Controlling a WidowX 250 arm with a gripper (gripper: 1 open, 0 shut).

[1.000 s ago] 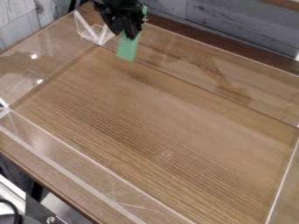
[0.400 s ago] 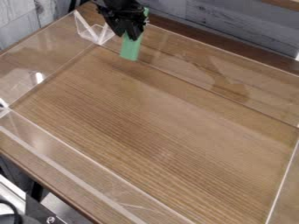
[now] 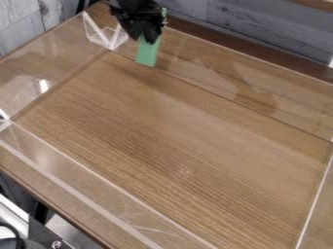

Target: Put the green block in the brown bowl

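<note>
The green block (image 3: 147,54) is a flat bright green bar hanging down from my gripper (image 3: 143,35) at the far top of the camera view. The dark fingers are shut on its upper end. The bar's lower end points at the wooden tabletop (image 3: 182,136), and I cannot tell whether it touches the wood. The brown bowl is out of view.
Clear acrylic walls (image 3: 33,68) fence in the wooden surface on all sides, with a folded clear corner (image 3: 101,32) just left of the gripper. A grey plank wall (image 3: 260,24) runs behind the far edge. Dark equipment (image 3: 19,229) sits below the near left corner.
</note>
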